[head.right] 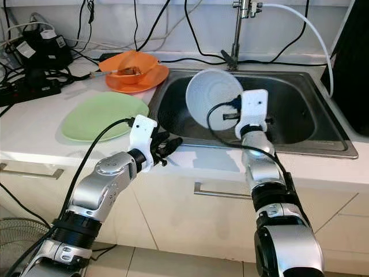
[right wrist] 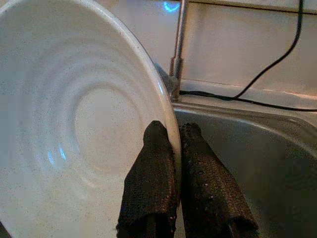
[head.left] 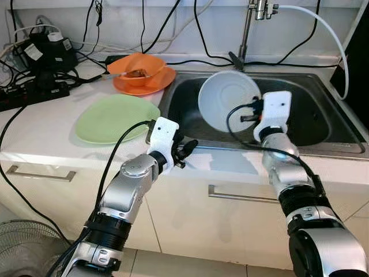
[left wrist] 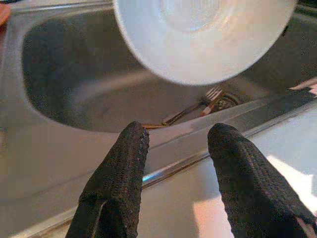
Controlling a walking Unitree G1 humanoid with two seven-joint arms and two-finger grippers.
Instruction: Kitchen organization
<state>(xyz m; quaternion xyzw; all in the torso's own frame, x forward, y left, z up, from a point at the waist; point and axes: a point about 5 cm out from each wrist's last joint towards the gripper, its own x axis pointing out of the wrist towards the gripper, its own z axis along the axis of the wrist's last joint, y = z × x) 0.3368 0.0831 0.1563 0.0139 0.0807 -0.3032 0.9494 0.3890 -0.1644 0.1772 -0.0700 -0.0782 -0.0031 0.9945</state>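
We pinch white plate (head.left: 228, 99) by rim, right gripper (right wrist: 172, 148) clamped, tilted over sink (head.left: 323, 124) at 12 o'clock for draining; left gripper (left wrist: 176, 148) wide, empty.

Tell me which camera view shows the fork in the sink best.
The left wrist view: the fork lies on the sink floor near the drain, under the held white plate. In both eye views that plate covers it; the right wrist view faces plate and faucet.

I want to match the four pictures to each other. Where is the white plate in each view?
Left eye view: white plate tilted over the sink, centre.
Right eye view: upper centre.
Left wrist view: along the top.
Right wrist view: left side, rim pinched by the right gripper.
Shared landmark: the sink.
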